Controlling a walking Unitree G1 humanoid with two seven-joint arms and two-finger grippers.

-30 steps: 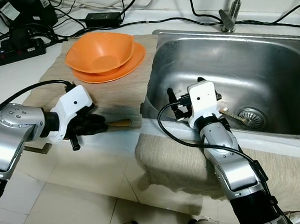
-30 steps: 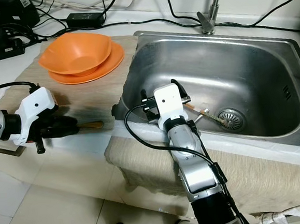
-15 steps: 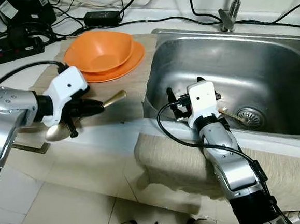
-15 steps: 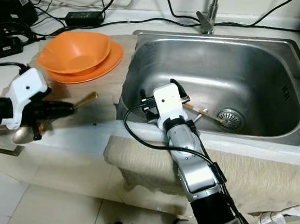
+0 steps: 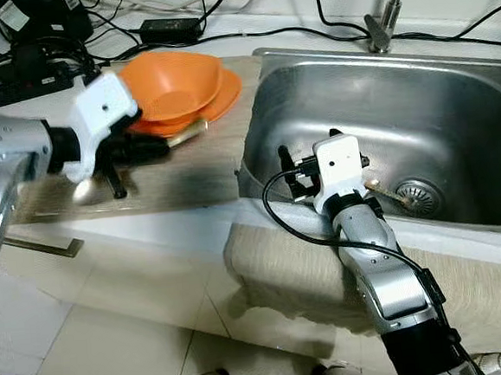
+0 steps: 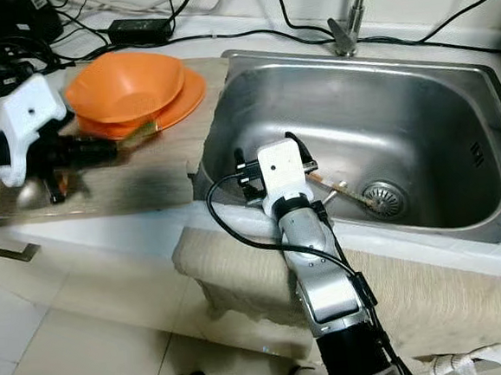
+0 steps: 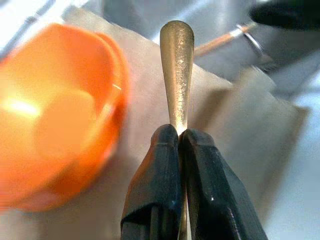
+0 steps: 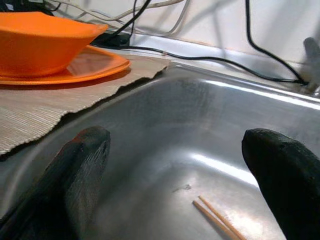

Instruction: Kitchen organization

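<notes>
My left gripper (image 5: 156,148) is shut on a gold spoon (image 7: 177,75) and holds it above the beige mat (image 5: 205,167). The spoon's handle (image 5: 185,133) points toward the sink, past the orange bowl (image 5: 173,82), which sits on an orange plate (image 5: 228,97). The spoon's bowl end (image 5: 83,192) is blurred behind the gripper. My right gripper (image 5: 297,171) stands open inside the steel sink (image 5: 451,93), near its left wall. A pair of chopsticks (image 8: 217,220) lies on the sink floor beyond it.
A faucet (image 5: 385,20) rises behind the sink, and a drain (image 5: 420,196) lies at its bottom. Power strips and cables (image 5: 25,79) crowd the back left of the counter. A beige cloth (image 5: 283,272) hangs over the counter's front edge.
My left gripper has lifted the spoon from the counter's front edge and carried it up and back toward the orange bowl. The right arm has stayed still.
</notes>
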